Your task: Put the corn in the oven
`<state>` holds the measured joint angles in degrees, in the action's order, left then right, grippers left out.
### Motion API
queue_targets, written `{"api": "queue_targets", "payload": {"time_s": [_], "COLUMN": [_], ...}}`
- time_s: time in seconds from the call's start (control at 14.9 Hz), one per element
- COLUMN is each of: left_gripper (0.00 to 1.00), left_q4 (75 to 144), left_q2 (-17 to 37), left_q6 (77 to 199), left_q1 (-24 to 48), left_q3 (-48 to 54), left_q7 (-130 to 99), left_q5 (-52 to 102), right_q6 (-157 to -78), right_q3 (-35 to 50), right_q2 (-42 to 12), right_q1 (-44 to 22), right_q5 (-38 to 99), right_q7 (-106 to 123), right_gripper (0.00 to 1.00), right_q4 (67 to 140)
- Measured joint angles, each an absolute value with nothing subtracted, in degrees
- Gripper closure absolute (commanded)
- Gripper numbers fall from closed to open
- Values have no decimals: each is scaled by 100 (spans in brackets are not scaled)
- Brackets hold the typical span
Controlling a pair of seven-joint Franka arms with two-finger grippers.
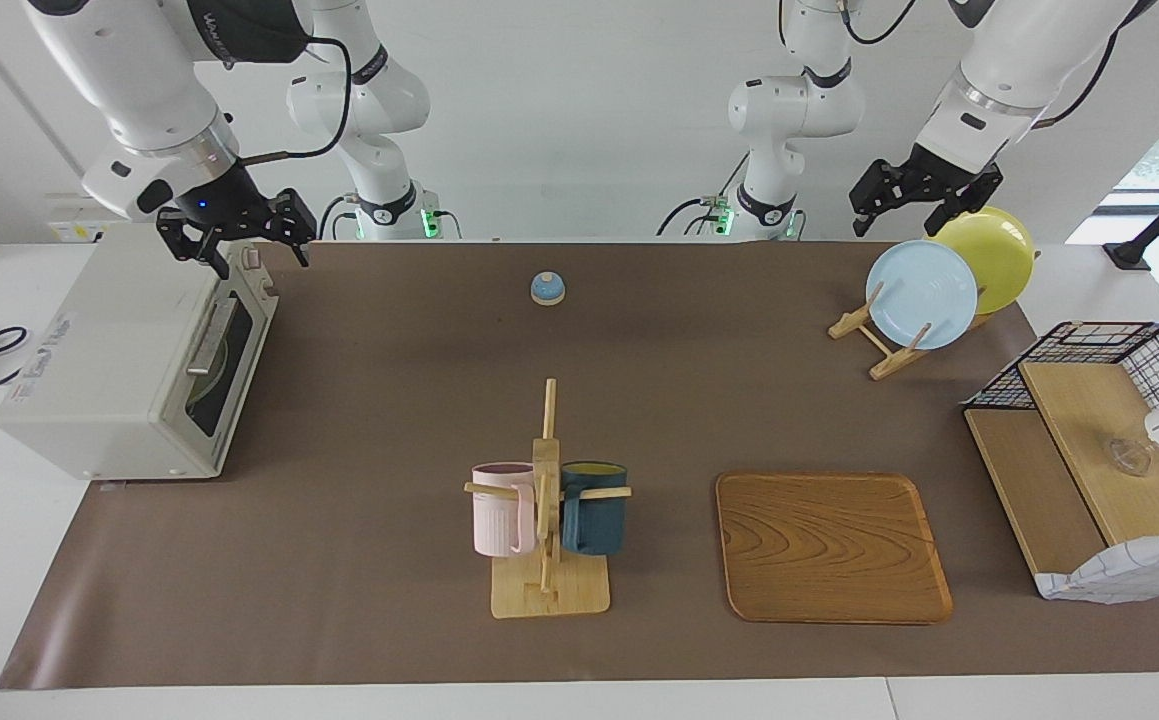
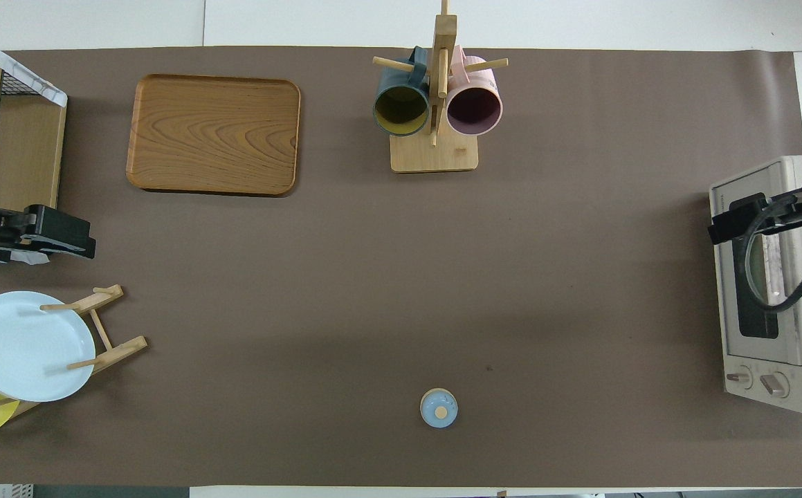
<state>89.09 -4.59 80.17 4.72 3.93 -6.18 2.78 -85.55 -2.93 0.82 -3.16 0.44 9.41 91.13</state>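
The oven [image 1: 129, 370] [image 2: 774, 290] is a boxy off-white toaster oven at the right arm's end of the table, its dark glass door closed. The corn is out of view; I see only a dim round shape through the glass. My right gripper [image 1: 257, 260] [image 2: 736, 225] hangs open and empty above the oven's top edge by the door, touching nothing. My left gripper [image 1: 897, 222] [image 2: 68, 235] is open and empty in the air over the plate rack [image 1: 884, 335] at the left arm's end.
A light blue plate [image 1: 921, 293] and a yellow plate [image 1: 999, 255] stand in the plate rack. A mug tree [image 1: 547, 500] holds a pink and a dark blue mug. A wooden tray [image 1: 832, 547], a small blue knob [image 1: 547, 288] and a wire-sided shelf [image 1: 1089, 440] are also there.
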Motion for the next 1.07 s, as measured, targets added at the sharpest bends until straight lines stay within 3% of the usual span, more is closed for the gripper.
{"api": "queue_targets", "payload": {"time_s": [0.47,1.07], "left_gripper": [0,0], "left_q4": [8904,8912], "left_q2": [-1041,-1042], "left_q6": [8002,8000], "left_q1": [472,472], "left_q3": [393,393], "left_q7": [-618,-618], "left_q5": [278,278], "right_q6": [-8601,-8614], "right_q3": [-367,-368], "right_q2": [80,80], "right_q1": [-238,-201], "right_q5": [44,45], "right_q7": [767,680], "right_gripper": [0,0], "right_q4": [9113,9113]}}
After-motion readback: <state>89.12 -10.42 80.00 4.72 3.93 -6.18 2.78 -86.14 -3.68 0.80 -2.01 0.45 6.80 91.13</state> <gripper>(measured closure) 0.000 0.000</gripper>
